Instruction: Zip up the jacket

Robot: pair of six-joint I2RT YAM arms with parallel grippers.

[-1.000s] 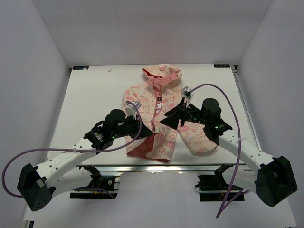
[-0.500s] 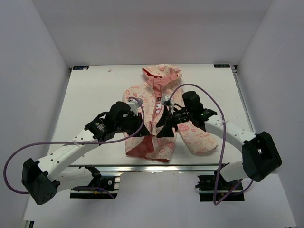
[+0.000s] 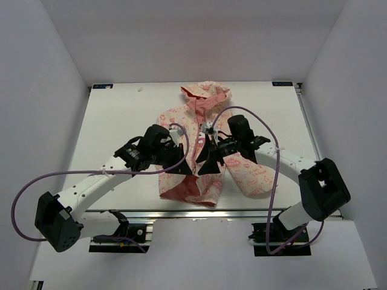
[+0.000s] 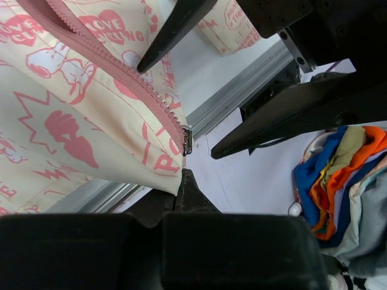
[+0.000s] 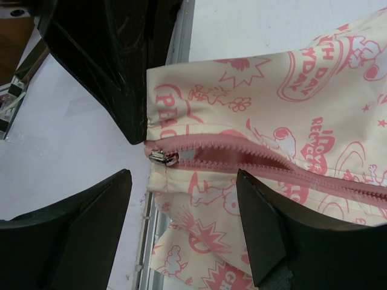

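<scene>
The jacket (image 3: 202,118) lies flat on the table (image 3: 121,115), with its hood at the far side. The left gripper (image 3: 183,168) has its tips pressed together on the jacket's bottom edge, right by the low end of the zipper (image 5: 254,162). A little metal slider (image 5: 163,157) sits at that low end. The right gripper (image 3: 207,160) is just beside the left one. Its fingers (image 5: 78,208) are spread wide, one on each side of the slider, and they hold nothing. Pink lining (image 3: 181,188) shows at the near left corner.
</scene>
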